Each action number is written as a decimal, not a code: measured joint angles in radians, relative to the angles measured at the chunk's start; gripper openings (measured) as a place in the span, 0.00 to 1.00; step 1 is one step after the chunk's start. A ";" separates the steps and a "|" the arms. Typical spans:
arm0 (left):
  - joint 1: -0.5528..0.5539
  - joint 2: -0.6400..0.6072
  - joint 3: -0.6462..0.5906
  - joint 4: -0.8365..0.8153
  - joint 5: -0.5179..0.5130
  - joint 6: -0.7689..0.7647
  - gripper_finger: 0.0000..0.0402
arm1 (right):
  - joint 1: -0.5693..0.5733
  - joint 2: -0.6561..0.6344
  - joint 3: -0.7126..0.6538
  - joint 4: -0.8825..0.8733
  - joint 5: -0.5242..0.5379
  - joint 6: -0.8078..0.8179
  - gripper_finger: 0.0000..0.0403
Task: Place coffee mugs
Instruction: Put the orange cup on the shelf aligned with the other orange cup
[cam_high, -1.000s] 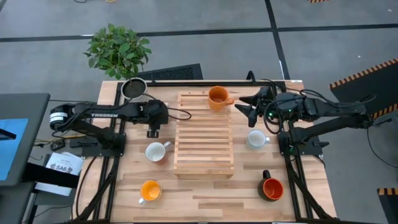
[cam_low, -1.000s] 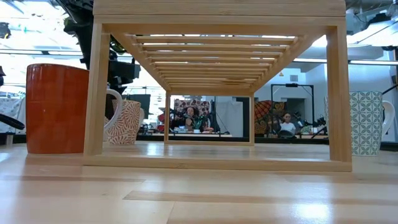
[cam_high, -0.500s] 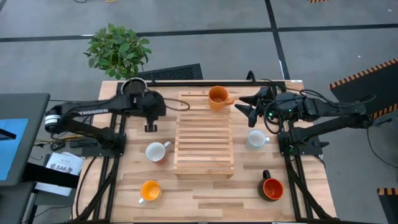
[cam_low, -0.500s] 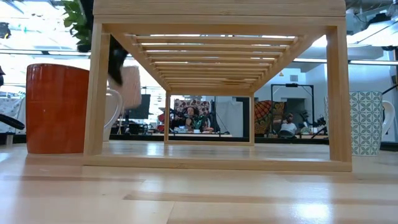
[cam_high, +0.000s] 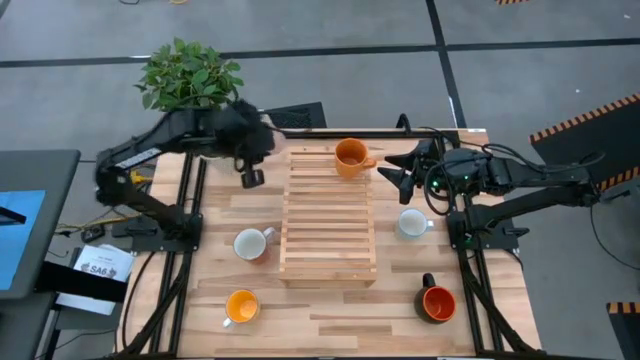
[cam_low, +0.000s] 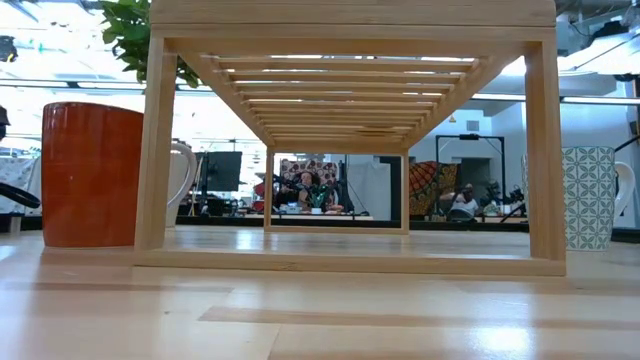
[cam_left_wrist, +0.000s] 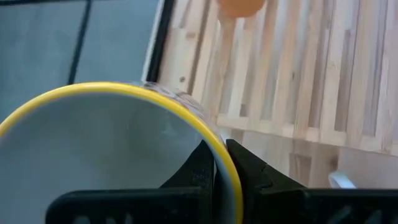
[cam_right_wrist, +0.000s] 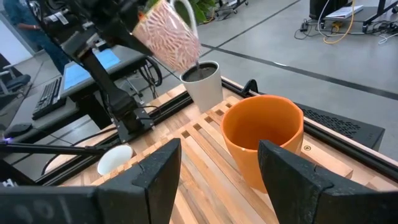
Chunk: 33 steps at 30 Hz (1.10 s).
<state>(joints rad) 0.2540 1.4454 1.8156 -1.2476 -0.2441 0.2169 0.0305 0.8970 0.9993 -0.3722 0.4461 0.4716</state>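
My left gripper (cam_left_wrist: 217, 167) is raised over the table's far left corner (cam_high: 245, 160), shut on a red-and-white patterned mug (cam_right_wrist: 168, 37) with a yellow rim. An orange mug (cam_high: 350, 155) stands on the far end of the wooden slat rack (cam_high: 328, 225). My right gripper (cam_right_wrist: 217, 186) is open just right of it, touching nothing. On the table stand a red-orange mug with a white inside and handle, a yellow-orange mug (cam_high: 241, 306), a pale mug (cam_high: 412, 222) and a red-orange mug (cam_high: 437, 302) with a black handle. My left gripper pinches the patterned mug's yellow rim (cam_left_wrist: 219, 149), one finger (cam_left_wrist: 198, 169) inside the mug and one (cam_left_wrist: 249, 173) outside against its wall. The fingers slant down from above. The mug hangs tilted and clear of the table, its handle (cam_right_wrist: 186, 14) uppermost.
A grey-white pot (cam_right_wrist: 202, 84) with a dark inside stands at the far left corner, below the lifted mug. A potted plant (cam_high: 190, 75) stands beyond that corner. The low view shows the rack's frame (cam_low: 350, 240) between the red-orange mug (cam_low: 90, 175) and the pale mug (cam_low: 590, 195).
My left gripper has risen and gone toward the table's far edge with the patterned mug. That mug stood on the table left of the rack; it has been lifted clear and has left the low view. My right gripper has kept still.
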 joint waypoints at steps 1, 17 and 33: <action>-0.003 0.034 0.028 -0.011 0.002 0.008 0.02 | 0.000 0.000 0.000 0.000 0.000 0.001 0.59; -0.043 0.311 0.102 0.002 0.127 0.155 0.02 | 0.000 0.000 0.000 0.000 0.000 0.010 0.59; -0.042 0.325 0.094 0.047 0.144 0.249 0.03 | 0.000 0.008 -0.001 0.008 0.000 0.010 0.59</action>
<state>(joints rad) 0.2123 1.7706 1.9093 -1.2007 -0.0998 0.4662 0.0307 0.9054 0.9983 -0.3637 0.4461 0.4816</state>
